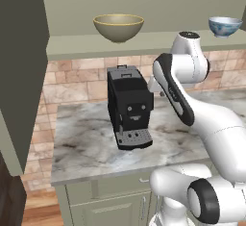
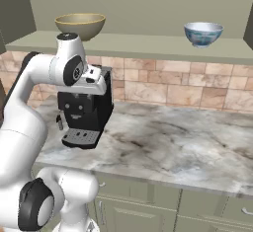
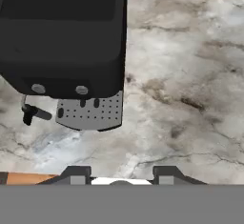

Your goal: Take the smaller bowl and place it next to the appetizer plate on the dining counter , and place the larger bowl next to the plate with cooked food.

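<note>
Two bowls are waiting on the shelf above the brick-backed counter.

Left base view: the larger bowl (image 1: 118,27), tan with a yellow rim, is sitting over the black coffee machine (image 1: 129,108); the smaller bowl (image 1: 225,26), blue-patterned, is sitting far to the right. I am judging both stiff, glazed, slippery and breakable.

Right base view: the smaller bowl (image 2: 203,33) is standing well apart from my arm. I am planning to pinch its thin rim, one finger inside, one outside.

Hand view: my gripper (image 3: 120,172) is hovering over the marble counter (image 3: 190,85) beside the coffee machine, jaws partly apart, holding nothing.
</note>
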Controlling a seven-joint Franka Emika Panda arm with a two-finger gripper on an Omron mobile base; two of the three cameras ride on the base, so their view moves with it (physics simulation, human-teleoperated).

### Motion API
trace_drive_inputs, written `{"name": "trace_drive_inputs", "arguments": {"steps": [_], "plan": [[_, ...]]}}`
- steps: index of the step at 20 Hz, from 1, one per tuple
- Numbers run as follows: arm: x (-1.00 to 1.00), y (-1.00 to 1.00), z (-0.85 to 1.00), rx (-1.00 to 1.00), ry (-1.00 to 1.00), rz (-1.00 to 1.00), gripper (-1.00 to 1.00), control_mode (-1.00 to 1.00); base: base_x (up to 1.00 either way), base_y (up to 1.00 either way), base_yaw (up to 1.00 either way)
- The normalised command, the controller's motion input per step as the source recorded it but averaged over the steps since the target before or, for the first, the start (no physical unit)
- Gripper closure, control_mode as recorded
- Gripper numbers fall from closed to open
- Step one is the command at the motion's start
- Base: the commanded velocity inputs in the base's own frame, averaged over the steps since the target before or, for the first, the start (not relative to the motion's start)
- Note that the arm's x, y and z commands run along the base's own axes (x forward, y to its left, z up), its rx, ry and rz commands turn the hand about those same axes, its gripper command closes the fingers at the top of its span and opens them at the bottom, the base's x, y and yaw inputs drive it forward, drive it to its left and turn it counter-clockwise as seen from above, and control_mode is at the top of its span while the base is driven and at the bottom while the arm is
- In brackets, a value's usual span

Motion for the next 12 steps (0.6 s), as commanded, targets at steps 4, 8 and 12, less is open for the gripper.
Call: {"name": "trace_drive_inputs", "arguments": {"steps": [4,8,12], "plan": [[-0.04,0.00,0.00,-0.01,-0.10,0.00,-1.00,-1.00,0.00,0.00,0.00],[-0.14,0.03,0.32,0.00,-0.34,0.00,-1.00,-1.00,0.00,0.00,0.00],[0.00,0.07,0.62,0.03,-0.41,0.00,-1.00,-1.00,0.00,0.00,0.00]]}}
